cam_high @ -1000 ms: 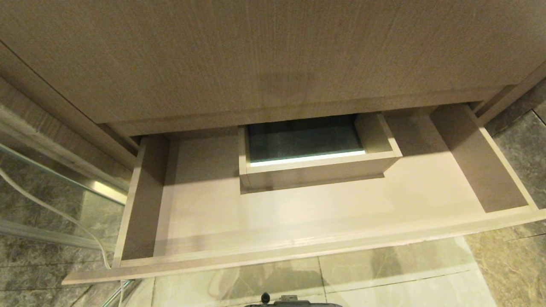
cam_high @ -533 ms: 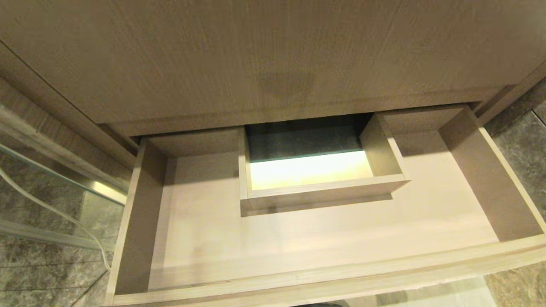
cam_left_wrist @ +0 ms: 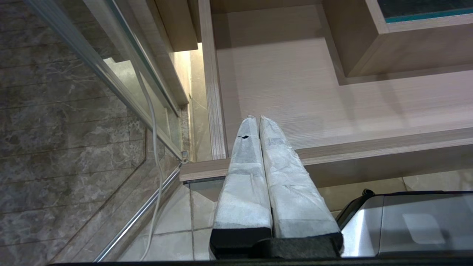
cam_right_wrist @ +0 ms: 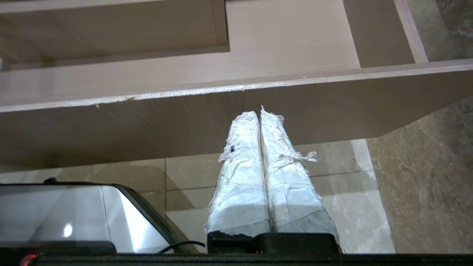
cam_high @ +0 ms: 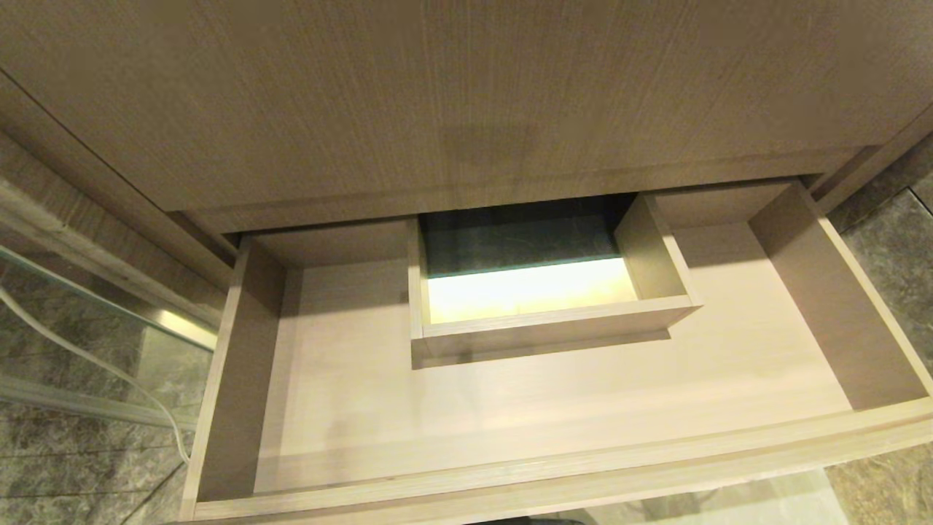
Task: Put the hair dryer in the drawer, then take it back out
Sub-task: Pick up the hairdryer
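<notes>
**Drawer open, both tools idle**

I see the drawer [cam_high: 510, 408] pulled out below the wood panel [cam_high: 452, 102], its boxed cut-out [cam_high: 547, 321] at centre. The hair dryer appears in no view. My left tool [cam_left_wrist: 255, 119] and right tool [cam_right_wrist: 258, 113] each sit shut, apparently just short of the drawer front, over floor tiles [cam_right_wrist: 399, 192].

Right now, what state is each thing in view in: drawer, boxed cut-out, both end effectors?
drawer: pulled open, nothing lying on its floor; hair dryer not in any view.
boxed cut-out: open-topped, nothing in it.
left end effector: shut, holding nothing, over the drawer's front left corner.
right end effector: shut, holding nothing, in front of the drawer's front panel.
</notes>
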